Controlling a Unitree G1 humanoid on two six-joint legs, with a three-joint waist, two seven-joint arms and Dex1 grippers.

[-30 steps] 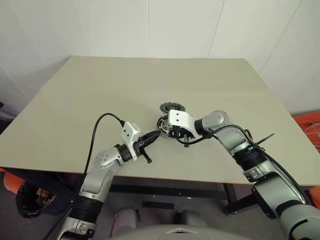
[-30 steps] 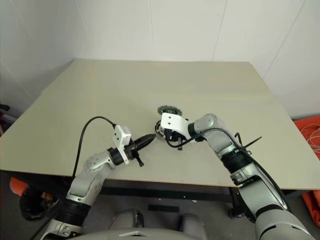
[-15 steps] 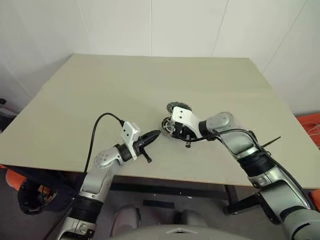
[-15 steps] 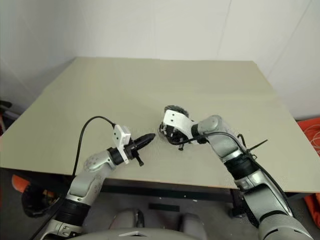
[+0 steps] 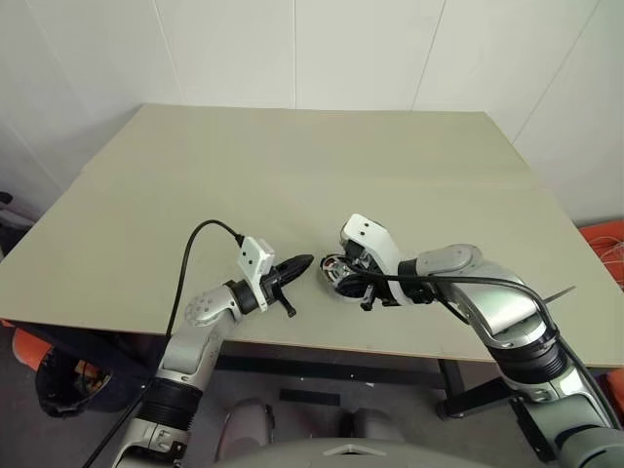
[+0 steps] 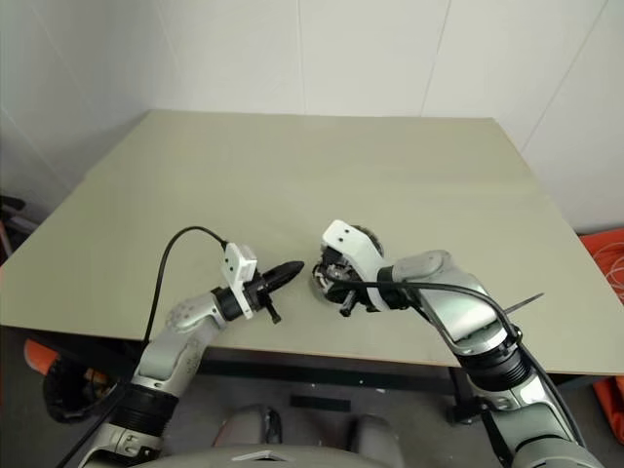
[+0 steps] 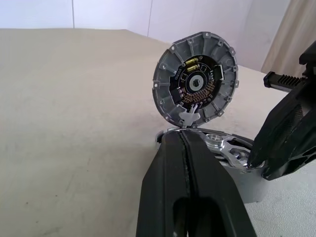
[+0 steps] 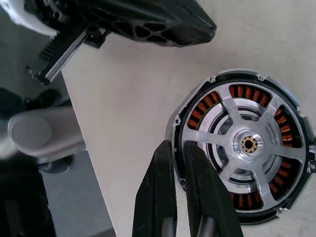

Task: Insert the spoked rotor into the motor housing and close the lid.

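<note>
Spoked rotor (image 8: 245, 144) seated in the motor housing (image 8: 200, 111) on our desk (image 5: 292, 175).
Our left claw (image 5: 304, 261) is closed and empty; the right claw (image 8: 178, 148) looks nearly closed, seemingly gripping the housing rim.

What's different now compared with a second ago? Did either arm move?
The right gripper has pulled back toward the robot along the table and turned its wrist, fingers shut seemingly on the rim of the motor housing, where the spoked rotor sits. The lid stands open. The left gripper stayed put, shut.
</note>
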